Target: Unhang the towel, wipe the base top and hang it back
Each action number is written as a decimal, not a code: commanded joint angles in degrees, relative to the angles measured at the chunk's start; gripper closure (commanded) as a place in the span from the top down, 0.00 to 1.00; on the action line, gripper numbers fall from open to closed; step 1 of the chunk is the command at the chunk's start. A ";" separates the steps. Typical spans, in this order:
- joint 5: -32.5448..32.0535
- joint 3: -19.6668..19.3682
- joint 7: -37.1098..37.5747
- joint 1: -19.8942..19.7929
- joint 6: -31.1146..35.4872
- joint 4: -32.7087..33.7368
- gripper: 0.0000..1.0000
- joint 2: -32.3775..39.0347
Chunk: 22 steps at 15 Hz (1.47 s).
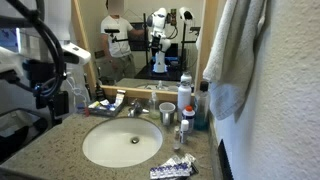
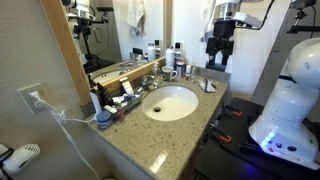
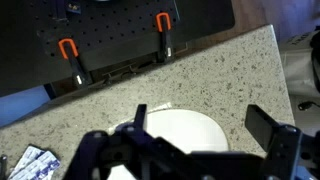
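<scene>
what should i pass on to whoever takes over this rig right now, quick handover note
Gripper: open, empty, up in the air above the counter, near nothing.
Large pale grey-white terry towel: hanging against the wall at the counter's end, not touched.
Speckled brown-grey granite-look countertop: bottles and a cup stand beside the oval white basin.
Done: nothing yet.
Left: unhang the towel, wipe the countertop, hang the towel back.
</scene>
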 commanded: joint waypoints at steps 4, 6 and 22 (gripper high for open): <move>0.64 0.93 -0.66 -1.05 -0.23 0.08 1.00 0.27; 0.64 0.93 -0.66 -1.05 -0.23 0.08 1.00 0.31; -7.54 15.31 24.90 -12.30 30.07 7.21 1.00 -2.59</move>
